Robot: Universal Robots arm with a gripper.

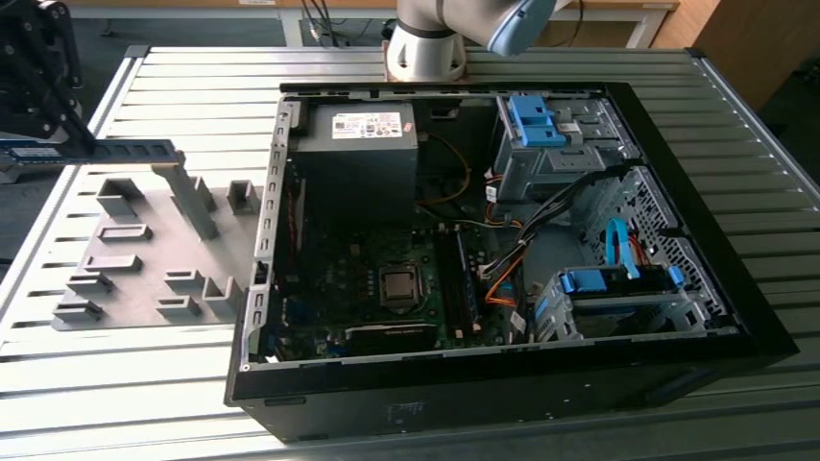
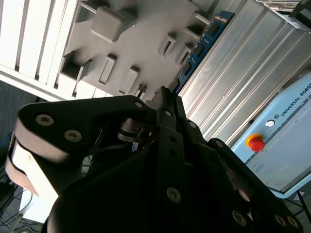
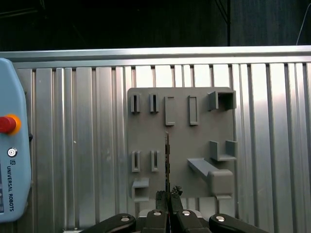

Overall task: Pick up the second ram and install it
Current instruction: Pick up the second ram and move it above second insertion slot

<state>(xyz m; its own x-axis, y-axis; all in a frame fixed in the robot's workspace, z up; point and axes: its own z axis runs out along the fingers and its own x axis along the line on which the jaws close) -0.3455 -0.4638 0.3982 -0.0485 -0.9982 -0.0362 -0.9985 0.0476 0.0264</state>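
Claw (image 3: 168, 196) pinched shut on one end of memory stick (image 1: 129, 150). Stick seen edge-on in first wrist view, hanging over grey holder plate (image 1: 141, 254); looks lifted clear of it. Sits at exterior view's left, well apart from open computer case (image 1: 769, 327). Long axis runs straight out from fingertips, level, pointing toward case. Appears crosswise to dark memory slots (image 1: 455, 274) beside processor socket (image 1: 399, 286).

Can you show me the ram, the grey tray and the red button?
ram (image 1: 129, 151): exterior view, on its blue-green face.
grey tray (image 3: 180, 141): first wrist view, on a bare flat part between the slots.
red button (image 3: 5, 124): first wrist view, on its red cap.
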